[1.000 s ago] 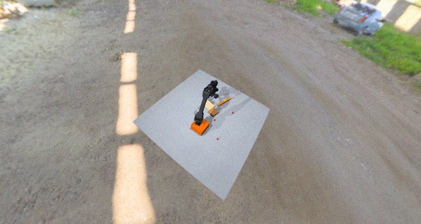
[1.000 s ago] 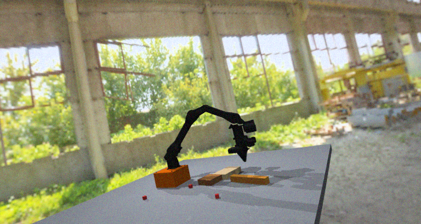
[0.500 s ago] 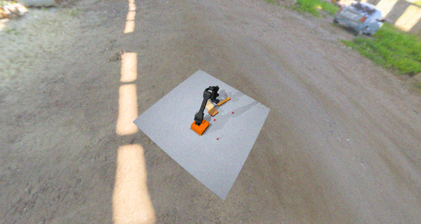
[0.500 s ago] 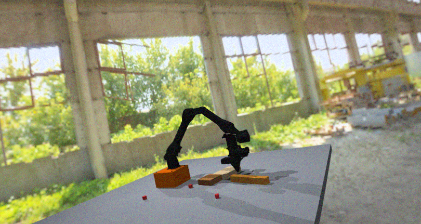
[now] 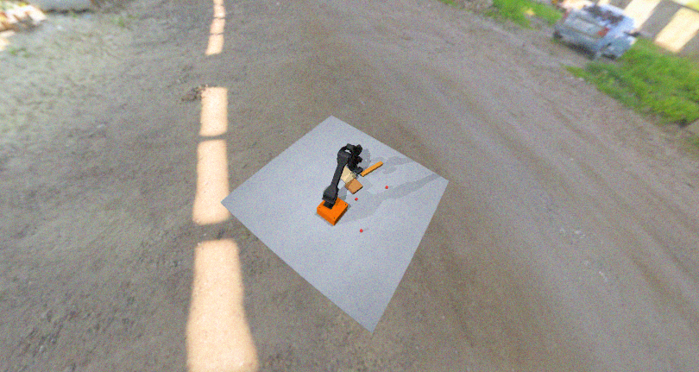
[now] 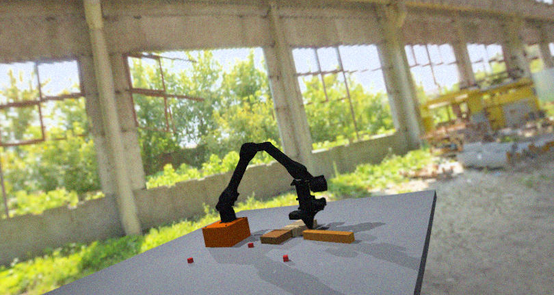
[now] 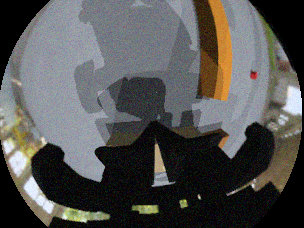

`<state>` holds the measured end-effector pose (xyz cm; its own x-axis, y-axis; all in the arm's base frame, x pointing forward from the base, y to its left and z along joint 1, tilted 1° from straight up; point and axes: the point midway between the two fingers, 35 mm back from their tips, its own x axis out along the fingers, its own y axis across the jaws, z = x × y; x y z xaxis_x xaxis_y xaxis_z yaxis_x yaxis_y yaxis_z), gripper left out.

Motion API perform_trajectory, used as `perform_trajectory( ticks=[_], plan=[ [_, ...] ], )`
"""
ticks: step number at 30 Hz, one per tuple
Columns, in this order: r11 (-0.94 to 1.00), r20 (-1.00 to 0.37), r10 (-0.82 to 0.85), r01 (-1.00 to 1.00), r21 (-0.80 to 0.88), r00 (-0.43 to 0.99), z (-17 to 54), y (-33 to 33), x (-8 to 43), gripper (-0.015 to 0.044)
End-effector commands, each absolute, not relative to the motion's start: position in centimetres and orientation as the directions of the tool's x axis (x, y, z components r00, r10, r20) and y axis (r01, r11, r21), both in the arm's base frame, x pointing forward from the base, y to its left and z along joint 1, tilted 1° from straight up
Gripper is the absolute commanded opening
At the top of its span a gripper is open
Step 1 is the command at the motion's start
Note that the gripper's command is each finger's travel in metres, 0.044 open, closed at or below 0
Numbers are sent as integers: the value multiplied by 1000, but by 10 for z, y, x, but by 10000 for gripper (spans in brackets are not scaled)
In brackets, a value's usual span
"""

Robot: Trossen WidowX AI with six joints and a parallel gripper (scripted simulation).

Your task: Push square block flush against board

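A brown square block (image 5: 353, 186) (image 6: 275, 235) lies flat on the grey slab (image 5: 288, 183) (image 6: 387, 231), just in front of the arm's base. A pale tan piece (image 5: 348, 174) (image 6: 295, 227) lies against its far side. The long orange board (image 5: 371, 167) (image 6: 328, 235) (image 7: 215, 42) lies apart from the block, a small gap beyond it. My gripper (image 5: 355, 170) (image 6: 308, 224) (image 7: 153, 123) is shut on nothing and points down, its tips low over the far end of the tan piece, beside the near end of the board. In the wrist view the board is ahead and to the right.
The arm's orange base (image 5: 331, 211) (image 6: 226, 232) stands close behind the block. Three small red markers (image 5: 386, 186) (image 6: 285, 257) (image 7: 254, 74) dot the slab around the parts. The slab's right edge (image 6: 426, 238) drops off to the ground.
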<state>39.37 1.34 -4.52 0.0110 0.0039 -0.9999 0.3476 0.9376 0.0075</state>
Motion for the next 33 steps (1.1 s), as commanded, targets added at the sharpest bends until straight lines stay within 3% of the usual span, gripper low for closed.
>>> perform_trajectory(
  ticks=[1, 33],
  plan=[
    [936, -1000, 4, 352, 10, 17, -44, 15, 390, 0],
    [936, -1000, 5, 352, 10, 15, -45, 26, 362, 0]
  ],
)
